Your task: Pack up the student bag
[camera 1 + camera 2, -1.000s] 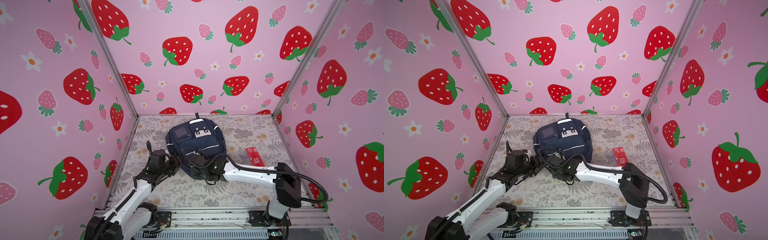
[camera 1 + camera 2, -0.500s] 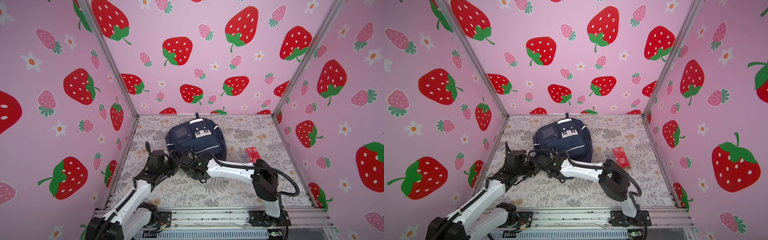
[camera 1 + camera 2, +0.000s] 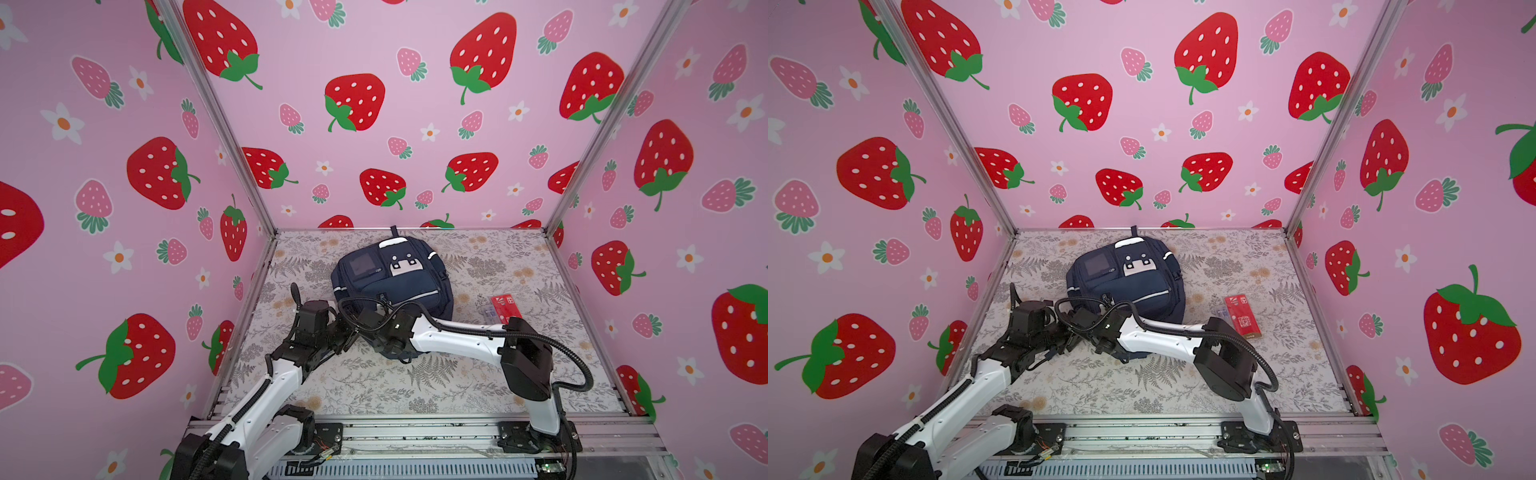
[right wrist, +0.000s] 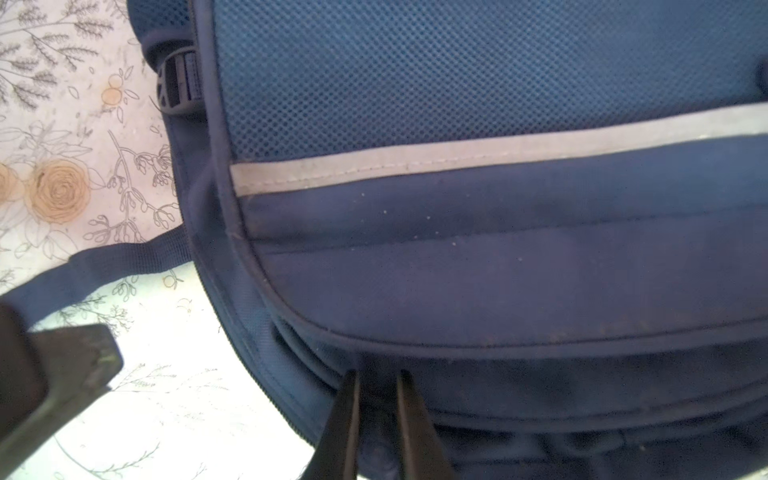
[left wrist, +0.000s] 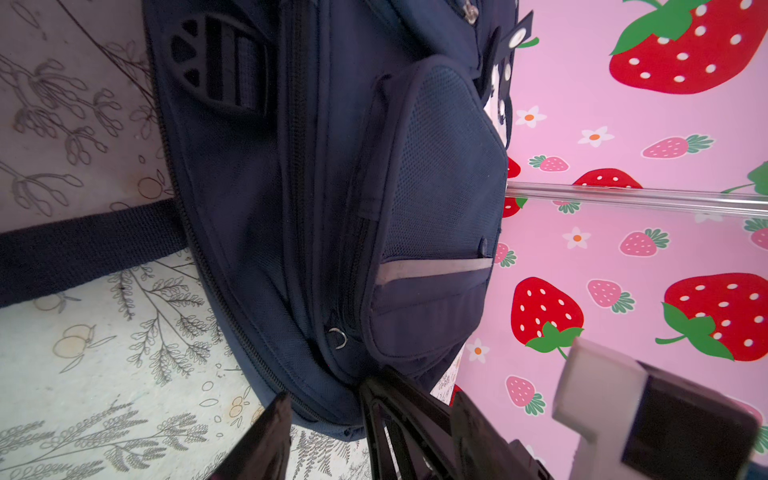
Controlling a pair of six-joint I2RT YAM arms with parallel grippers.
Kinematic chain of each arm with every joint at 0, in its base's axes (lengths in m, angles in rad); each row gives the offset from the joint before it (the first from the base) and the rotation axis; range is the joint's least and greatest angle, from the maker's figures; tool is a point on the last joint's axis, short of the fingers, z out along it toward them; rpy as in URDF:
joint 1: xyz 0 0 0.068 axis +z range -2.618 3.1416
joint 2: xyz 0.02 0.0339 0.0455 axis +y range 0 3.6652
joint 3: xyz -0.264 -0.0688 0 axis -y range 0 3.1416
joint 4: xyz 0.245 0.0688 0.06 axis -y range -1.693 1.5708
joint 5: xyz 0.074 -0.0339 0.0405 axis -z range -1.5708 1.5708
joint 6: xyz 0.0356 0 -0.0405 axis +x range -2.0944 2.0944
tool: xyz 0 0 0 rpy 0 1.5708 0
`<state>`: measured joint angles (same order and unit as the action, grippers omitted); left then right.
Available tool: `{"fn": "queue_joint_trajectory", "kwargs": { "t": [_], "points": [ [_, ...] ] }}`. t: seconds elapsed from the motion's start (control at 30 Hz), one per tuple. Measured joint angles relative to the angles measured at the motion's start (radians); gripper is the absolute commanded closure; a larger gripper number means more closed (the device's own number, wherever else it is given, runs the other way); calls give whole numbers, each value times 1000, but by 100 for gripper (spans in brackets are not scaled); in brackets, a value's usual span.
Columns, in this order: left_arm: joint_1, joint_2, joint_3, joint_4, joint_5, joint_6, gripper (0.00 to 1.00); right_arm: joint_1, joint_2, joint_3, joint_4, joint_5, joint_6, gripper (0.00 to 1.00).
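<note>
**Bag** (image 3: 395, 286) (image 3: 1125, 291): navy backpack. Lies front-up on the table (image 3: 415, 386), mid to rear, top loop toward the back wall. White face patch (image 3: 405, 264) near the top. Silver stripe (image 4: 457, 158) across the lower front pocket. One strap (image 5: 83, 249) trails flat over the floral cover from the bag's side. Front zips appear closed.

**Left gripper** (image 5: 326, 392): at the bag's near left corner, low over the table. Jaws stand apart, and the bag's bottom edge lies between the fingers (image 5: 266, 436). No firm pinch shows. A small metal ring sits on the zip seam just beyond the jaws.

**Right gripper** (image 4: 376, 376): reaches across the middle to the same near edge, just beside the left gripper in both top views. Fingers (image 4: 345, 415) drawn nearly together on the dark seam under the front pocket, with navy fabric in the narrow gap. Whether a zip pull is caught there cannot be told.

**Packet** (image 3: 505, 308) (image 3: 1241, 316): red, flat on the table right of the bag, apart from it and from both arms.
</note>
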<state>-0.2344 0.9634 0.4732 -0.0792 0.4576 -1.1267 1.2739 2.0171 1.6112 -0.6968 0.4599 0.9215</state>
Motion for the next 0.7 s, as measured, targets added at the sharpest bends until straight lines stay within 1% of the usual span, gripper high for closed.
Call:
{"fn": "queue_joint_trajectory", "kwargs": {
  "t": [0.07, 0.2, 0.33, 0.57, 0.7],
  "points": [
    [0, 5, 0, 1, 1, 0, 38, 0, 0, 0, 0, 3, -4, 100],
    [0, 31, 0, 1, 6, 0, 38, 0, -3, 0, 1, 11, -20, 100],
    [-10, 48, 0, 5, 6, -3, 37, 0, -41, -11, 23, 16, -73, 100],
    [-57, 79, 2, 49, -4, -33, 36, 0, -225, -115, 166, -10, -285, 100],
    [-88, 125, 26, 72, -14, -51, 35, 0, -270, -191, 223, -22, -390, 100]
  ]
}}
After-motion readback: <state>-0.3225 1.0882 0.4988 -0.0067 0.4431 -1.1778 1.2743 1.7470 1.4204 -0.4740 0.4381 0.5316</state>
